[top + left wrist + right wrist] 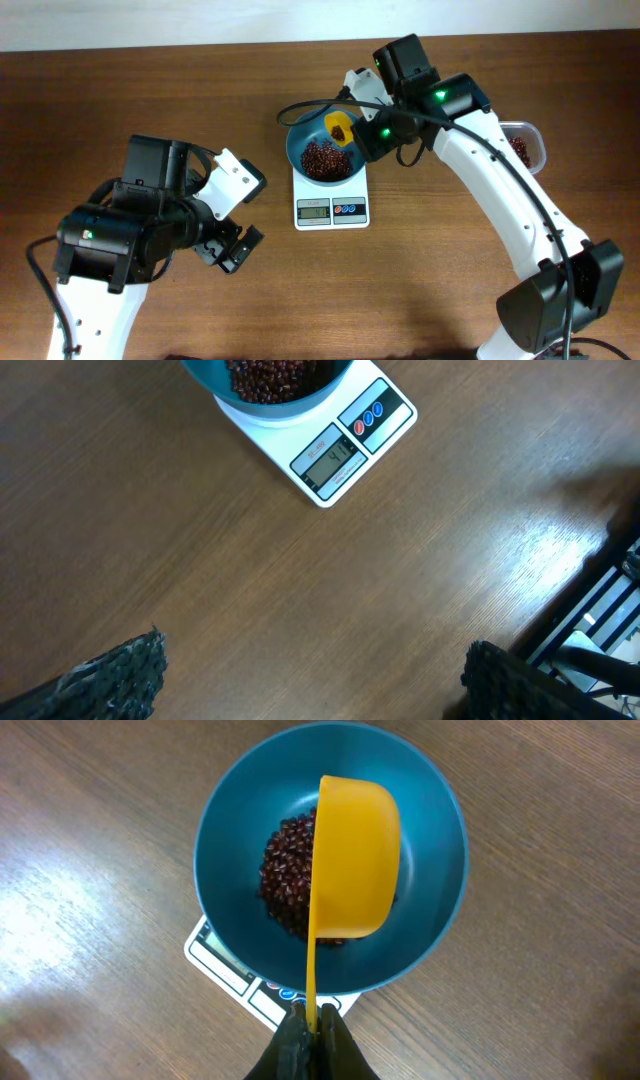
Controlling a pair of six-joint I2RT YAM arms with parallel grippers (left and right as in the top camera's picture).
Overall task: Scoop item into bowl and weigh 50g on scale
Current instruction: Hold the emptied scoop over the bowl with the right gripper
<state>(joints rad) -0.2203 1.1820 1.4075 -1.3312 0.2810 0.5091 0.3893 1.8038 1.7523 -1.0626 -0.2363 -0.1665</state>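
Observation:
A teal-blue bowl [305, 140] sits on the white scale [331, 209] and holds a pile of dark reddish-brown beans [324, 160]. The bowl [225, 850], beans [285, 885] and scale [225, 965] also show in the right wrist view. My right gripper [313, 1017] is shut on the handle of a yellow scoop [352, 860], which is turned on its side over the bowl; the scoop shows from overhead too [341, 126]. My left gripper [237, 243] is open and empty over bare table, left of the scale. The left wrist view shows the scale [340, 455], the bowl's edge [215, 380] and beans [275, 378].
A clear plastic tub [527, 143] with more beans stands at the right, partly behind my right arm. The table is brown wood. The right arm reaches from the lower right corner up over the scale.

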